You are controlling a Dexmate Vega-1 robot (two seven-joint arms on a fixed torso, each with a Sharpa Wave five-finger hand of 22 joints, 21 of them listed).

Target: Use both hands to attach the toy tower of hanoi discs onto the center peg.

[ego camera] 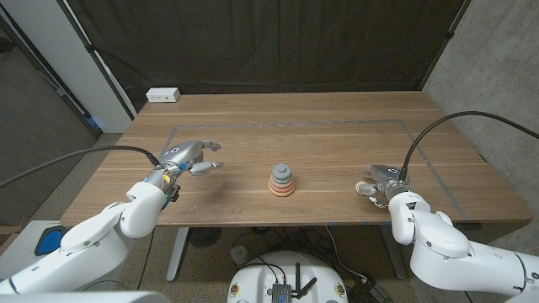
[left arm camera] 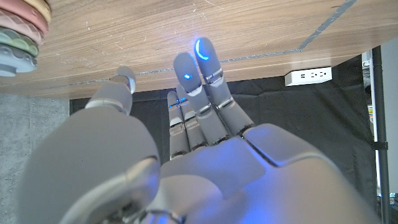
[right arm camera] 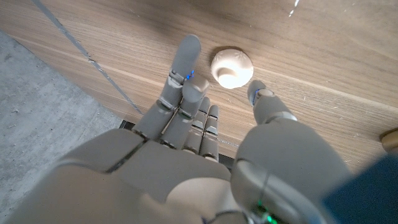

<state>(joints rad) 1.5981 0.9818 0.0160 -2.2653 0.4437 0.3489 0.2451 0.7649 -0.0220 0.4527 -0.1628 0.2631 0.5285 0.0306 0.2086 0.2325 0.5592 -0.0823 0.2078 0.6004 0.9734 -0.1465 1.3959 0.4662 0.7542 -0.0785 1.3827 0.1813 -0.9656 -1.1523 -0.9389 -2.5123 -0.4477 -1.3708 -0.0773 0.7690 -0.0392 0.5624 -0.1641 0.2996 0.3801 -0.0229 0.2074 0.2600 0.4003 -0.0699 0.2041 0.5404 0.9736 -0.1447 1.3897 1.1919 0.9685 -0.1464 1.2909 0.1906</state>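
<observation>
Your left robot hand (ego camera: 192, 157) is empty, fingers spread and reaching out toward the middle, hovering over the tabletop (ego camera: 312, 126); in the wrist view its fingertips (left arm camera: 202, 53) point at bare wood with nothing between them. Arm comes in low from the near left corner.

Your right robot hand (ego camera: 377, 180) is also apart and holds nothing. The wrist view shows fingers and thumb open around a small white knob-like piece (right arm camera: 231, 68) lying on the wood, just beside the fingertips (right arm camera: 188, 46); can't tell if they touch it. In the head view the same piece (ego camera: 364, 188) sits at the hand's inner side.

Disc stack (ego camera: 282, 179) stands on its peg mid-table, between both hands, well apart from each. Its edge shows in the left wrist view (left arm camera: 22, 31).

Power strip (ego camera: 162, 95) at the far left edge. Tape outline (ego camera: 295, 123) marks the work area.
</observation>
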